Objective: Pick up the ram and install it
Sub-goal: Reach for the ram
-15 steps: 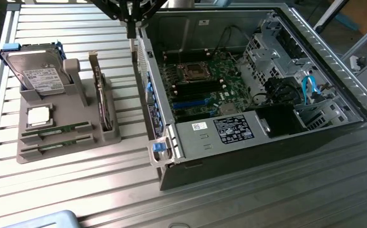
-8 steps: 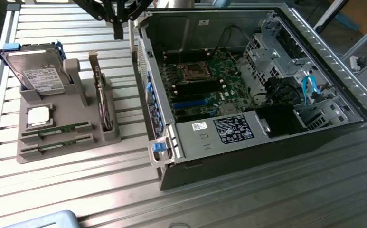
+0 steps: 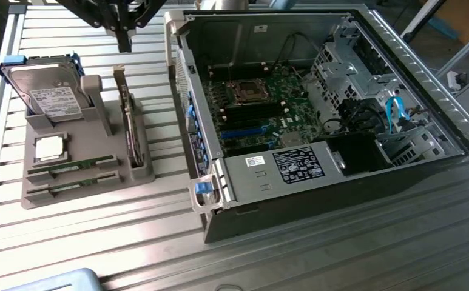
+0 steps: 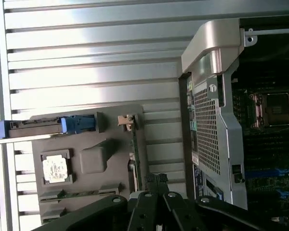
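Observation:
Two ram sticks lie in the slots of a grey holder tray (image 3: 141, 173): one ram stick (image 3: 74, 166) and a second ram stick (image 3: 68, 186) nearer the front. In the wrist view a ram stick (image 4: 81, 193) shows beside the tray's square processor chip (image 4: 55, 169). My gripper (image 3: 125, 41) hangs high over the far end of the tray, above the upright expansion card (image 3: 127, 124). Its black fingers are shut together with nothing between them. In the wrist view the gripper (image 4: 156, 179) points down over the card's edge (image 4: 134, 154).
A hard drive (image 3: 52, 97) in a blue bracket stands at the tray's far end. The open computer case (image 3: 428, 73) lies at the exterior view's right, its motherboard (image 3: 255, 115) with black memory slots exposed. The table is ribbed metal (image 3: 96, 242).

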Tool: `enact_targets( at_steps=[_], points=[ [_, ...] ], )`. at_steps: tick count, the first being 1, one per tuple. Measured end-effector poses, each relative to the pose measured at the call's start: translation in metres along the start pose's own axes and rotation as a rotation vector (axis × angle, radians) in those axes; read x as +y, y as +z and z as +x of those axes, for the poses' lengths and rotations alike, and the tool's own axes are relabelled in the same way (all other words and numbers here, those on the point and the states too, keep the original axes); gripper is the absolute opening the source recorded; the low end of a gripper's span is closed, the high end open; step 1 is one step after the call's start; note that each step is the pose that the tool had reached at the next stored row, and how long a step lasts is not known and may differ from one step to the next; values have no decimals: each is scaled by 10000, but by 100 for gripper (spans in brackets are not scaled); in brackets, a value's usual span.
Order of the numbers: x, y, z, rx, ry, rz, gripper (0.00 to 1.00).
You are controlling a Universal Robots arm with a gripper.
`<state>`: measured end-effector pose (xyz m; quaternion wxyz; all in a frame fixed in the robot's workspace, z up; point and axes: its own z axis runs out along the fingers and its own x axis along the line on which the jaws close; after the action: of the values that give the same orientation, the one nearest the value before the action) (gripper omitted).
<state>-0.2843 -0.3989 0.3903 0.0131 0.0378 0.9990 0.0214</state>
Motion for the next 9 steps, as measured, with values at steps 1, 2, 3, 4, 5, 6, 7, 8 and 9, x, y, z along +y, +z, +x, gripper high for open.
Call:
enact_targets(
  at_steps=[1, 2, 3, 4, 5, 6, 7, 8, 9],
  points=[
    [-4, 0, 56, -1, 2, -1, 11],
    [-7, 0, 91, -1, 2, -1, 11],
    [-10, 0, 126, -1, 1, -1, 11],
    [-12, -1, 160, 0, 1, -1, 11],
    [-16, -1, 211, 0, 0, 0, 11],
    [-19, -1, 248, 0, 0, -1, 11],
    [-22, -1, 290, -1, 1, 0, 11],
    [-25, -1, 325, -1, 1, -1, 11],
    [-27, -1, 362, -1, 1, 0, 11]
  ],
)
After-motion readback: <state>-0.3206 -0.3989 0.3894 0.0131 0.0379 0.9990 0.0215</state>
